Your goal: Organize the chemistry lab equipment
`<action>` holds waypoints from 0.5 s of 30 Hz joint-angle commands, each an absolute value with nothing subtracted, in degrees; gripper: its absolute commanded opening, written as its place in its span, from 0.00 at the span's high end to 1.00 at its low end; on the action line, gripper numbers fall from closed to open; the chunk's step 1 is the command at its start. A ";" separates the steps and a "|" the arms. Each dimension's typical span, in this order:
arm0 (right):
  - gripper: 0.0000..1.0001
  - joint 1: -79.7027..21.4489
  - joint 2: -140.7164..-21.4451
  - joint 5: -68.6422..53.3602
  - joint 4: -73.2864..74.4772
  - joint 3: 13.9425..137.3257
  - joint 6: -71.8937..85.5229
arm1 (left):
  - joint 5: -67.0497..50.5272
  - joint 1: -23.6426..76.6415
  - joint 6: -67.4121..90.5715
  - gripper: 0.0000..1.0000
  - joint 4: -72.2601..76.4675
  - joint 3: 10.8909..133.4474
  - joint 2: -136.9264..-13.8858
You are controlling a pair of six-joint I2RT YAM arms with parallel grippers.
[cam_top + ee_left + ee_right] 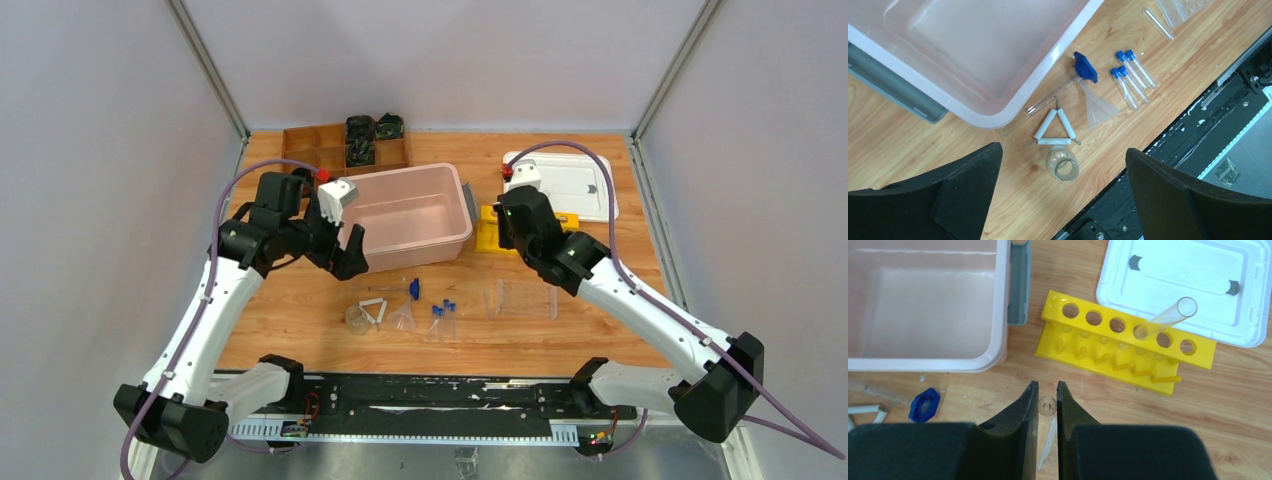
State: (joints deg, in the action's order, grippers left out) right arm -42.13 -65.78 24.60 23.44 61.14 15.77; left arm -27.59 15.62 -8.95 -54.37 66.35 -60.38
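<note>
My left gripper [1062, 150] is open and empty, high above a small clear beaker [1063, 166]. Beyond the beaker lie a white wire triangle [1054, 129], a clear funnel [1096, 105], a blue-tipped rod [1085, 66] and four blue-capped tubes [1130, 75]. My right gripper [1047, 385] is shut on a clear tube [1047, 406], seen end-on between the fingers, just in front of the yellow holed rack [1125, 342]. One clear tube [1168, 317] stands tilted in the rack's fourth hole. A clear rectangular tray [522, 298] lies right of the tubes.
The large pink bin [410, 215] stands between the arms. Its white lid [1188, 285] lies behind the rack. A brown compartment box [345, 145] sits at the back. Another bare clear tube [1158, 23] lies near the tray. A black rail [430, 395] runs along the near edge.
</note>
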 commanded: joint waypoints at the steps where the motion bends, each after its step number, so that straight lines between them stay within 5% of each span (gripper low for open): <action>1: 1.00 -39.48 -65.07 28.30 13.51 57.66 13.59 | -25.81 15.82 -10.26 0.00 -55.09 66.91 -59.27; 15: 1.00 -35.82 -68.39 33.38 -3.04 47.65 11.81 | -23.59 15.87 -11.27 0.00 -56.75 67.66 -59.16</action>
State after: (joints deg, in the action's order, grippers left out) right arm -37.63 -67.42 29.28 3.09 49.87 12.16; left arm -24.69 15.62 -10.11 -56.16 66.37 -60.10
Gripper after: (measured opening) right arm 0.163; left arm 0.997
